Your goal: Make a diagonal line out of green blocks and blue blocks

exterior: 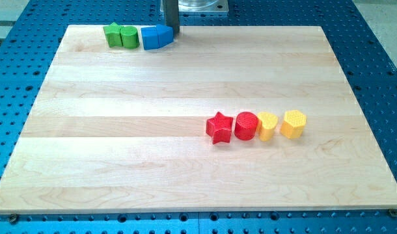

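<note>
My tip (175, 34) holds nothing, touching the blue blocks' (157, 37) right end, seemingly; the green blocks (121, 36) lie farther left, along the far edge.

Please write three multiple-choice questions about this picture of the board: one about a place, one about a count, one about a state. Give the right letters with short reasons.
1. Where are the green blocks and blue blocks?
A. at the view's top left
B. at the view's bottom right
C. at the middle of the board

2. How many red blocks are on the wooden board?
A. one
B. two
C. four

3. How do the green and blue blocks lie now?
A. in a diagonal line
B. stacked
C. in a nearly level row

Answers:
1 A: they sit along the top edge, left of my tip.
2 B: a red star and a red cylinder.
3 C: side by side along the edge, no diagonal yet.
</note>
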Controlling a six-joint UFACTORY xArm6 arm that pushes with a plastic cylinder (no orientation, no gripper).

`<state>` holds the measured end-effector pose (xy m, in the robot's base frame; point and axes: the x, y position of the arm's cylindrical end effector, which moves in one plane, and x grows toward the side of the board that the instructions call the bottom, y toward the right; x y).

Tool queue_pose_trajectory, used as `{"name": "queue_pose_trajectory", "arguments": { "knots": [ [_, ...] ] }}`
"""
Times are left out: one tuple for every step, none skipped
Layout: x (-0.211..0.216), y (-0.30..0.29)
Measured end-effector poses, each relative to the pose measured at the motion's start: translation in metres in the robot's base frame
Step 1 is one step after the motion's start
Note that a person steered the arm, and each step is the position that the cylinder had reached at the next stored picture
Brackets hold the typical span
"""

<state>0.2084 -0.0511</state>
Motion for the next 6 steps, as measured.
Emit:
{"name": "queue_pose_trajectory", "arguments": {
  "knots": [
    [0.023, 0.001],
    [0.034, 0.004],
    [0.054, 0.007],
    [0.077, 0.027],
    [0.130, -0.011],
    [0.098, -0.022]
  ]
}}
